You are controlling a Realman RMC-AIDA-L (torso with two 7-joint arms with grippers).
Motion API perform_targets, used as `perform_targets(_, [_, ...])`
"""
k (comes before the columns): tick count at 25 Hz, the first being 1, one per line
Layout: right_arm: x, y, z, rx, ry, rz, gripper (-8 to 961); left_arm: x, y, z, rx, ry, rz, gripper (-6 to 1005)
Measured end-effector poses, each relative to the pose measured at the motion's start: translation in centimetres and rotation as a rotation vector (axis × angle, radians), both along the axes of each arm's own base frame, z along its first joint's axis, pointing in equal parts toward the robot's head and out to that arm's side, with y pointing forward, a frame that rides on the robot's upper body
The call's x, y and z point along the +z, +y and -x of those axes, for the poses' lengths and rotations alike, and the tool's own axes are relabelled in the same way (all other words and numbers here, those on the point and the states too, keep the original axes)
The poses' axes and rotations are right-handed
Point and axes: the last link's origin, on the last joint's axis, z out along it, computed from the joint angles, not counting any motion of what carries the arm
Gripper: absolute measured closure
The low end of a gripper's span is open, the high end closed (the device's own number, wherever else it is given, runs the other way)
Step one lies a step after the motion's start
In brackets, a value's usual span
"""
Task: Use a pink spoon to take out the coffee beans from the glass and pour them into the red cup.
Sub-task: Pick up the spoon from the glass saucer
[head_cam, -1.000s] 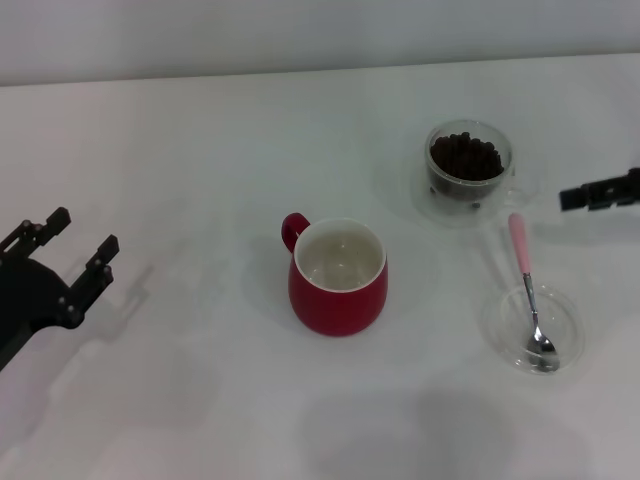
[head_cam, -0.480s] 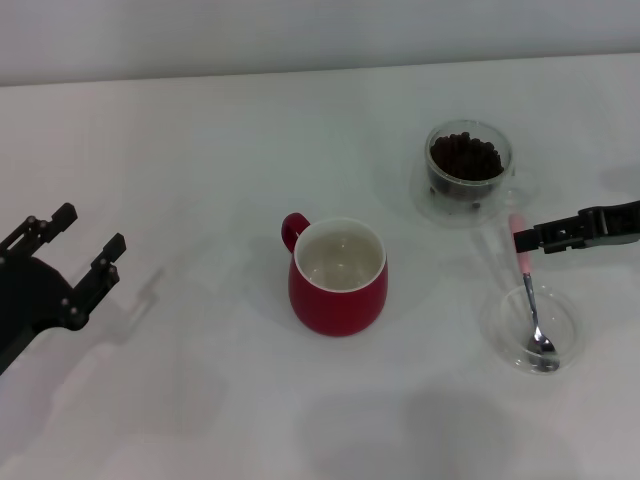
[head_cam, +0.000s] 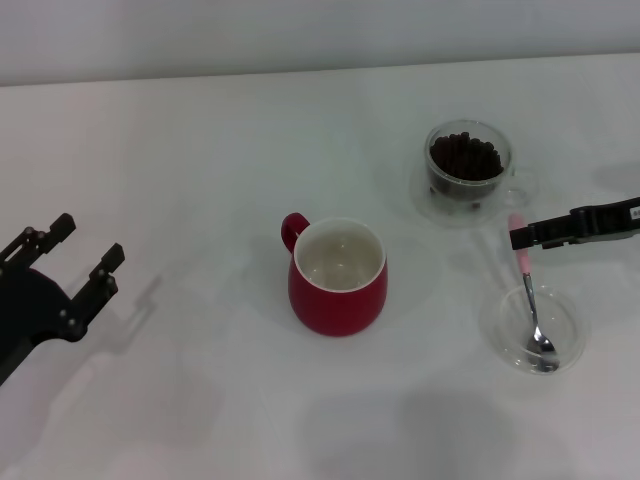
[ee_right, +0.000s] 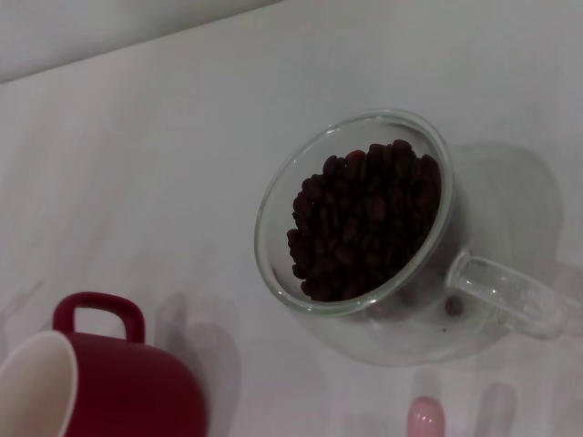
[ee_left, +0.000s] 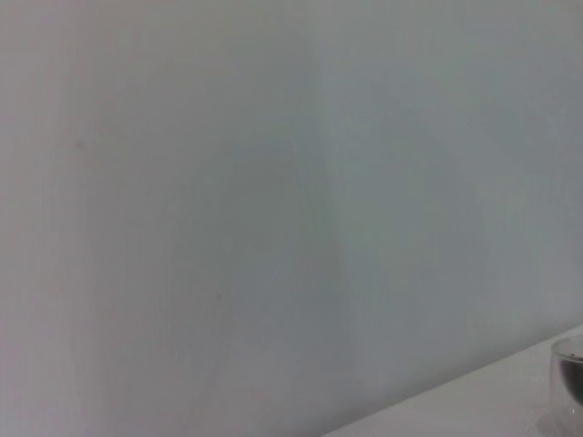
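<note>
Head view. We saw the red cup [head_cam: 338,277] near the centre of the white table [head_cam: 200,150], its handle toward 10 o'clock and its white inside empty. At 2 o'clock from it stood the glass [head_cam: 468,172], heaped with the coffee beans [head_cam: 465,157], its clear handle toward 3 o'clock. At 4 o'clock from the red cup sat a shallow clear dish [head_cam: 531,328] holding the bowl of the pink spoon [head_cam: 526,290]; the pink handle leaned out over the dish rim toward 12 o'clock. The right gripper [head_cam: 530,235] reached in from 3 o'clock, its dark tip crossing the upper part of the spoon handle and hiding it there; we could not tell whether its fingers were apart or together. The left gripper [head_cam: 84,256] hung at 9 o'clock, well apart from everything, fingers spread and holding nothing.

Left wrist view. We saw mostly a blank pale surface, with only a sliver of the glass [ee_left: 570,373] at the edge.

Right wrist view. We saw the glass [ee_right: 364,237], the coffee beans [ee_right: 369,218], part of the red cup [ee_right: 109,387] and the pink spoon's handle tip [ee_right: 425,419]. No writing was legible anywhere.
</note>
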Motion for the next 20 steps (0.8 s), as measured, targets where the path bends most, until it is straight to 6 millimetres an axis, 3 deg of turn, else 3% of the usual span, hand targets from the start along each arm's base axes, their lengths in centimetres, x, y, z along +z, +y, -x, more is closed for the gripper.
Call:
perform_targets(10, [-0.9, 1.4, 1.0, 0.043, -0.04, 0.001, 204, 0.0, -0.6, 0.2, 0.007, -0.009, -0.001, 400])
perform_targets(20, [-1.3, 1.3, 1.0, 0.047, -0.044, 0.013, 216, 0.0, -0.8, 0.4, 0.014, -0.009, -0.001, 401])
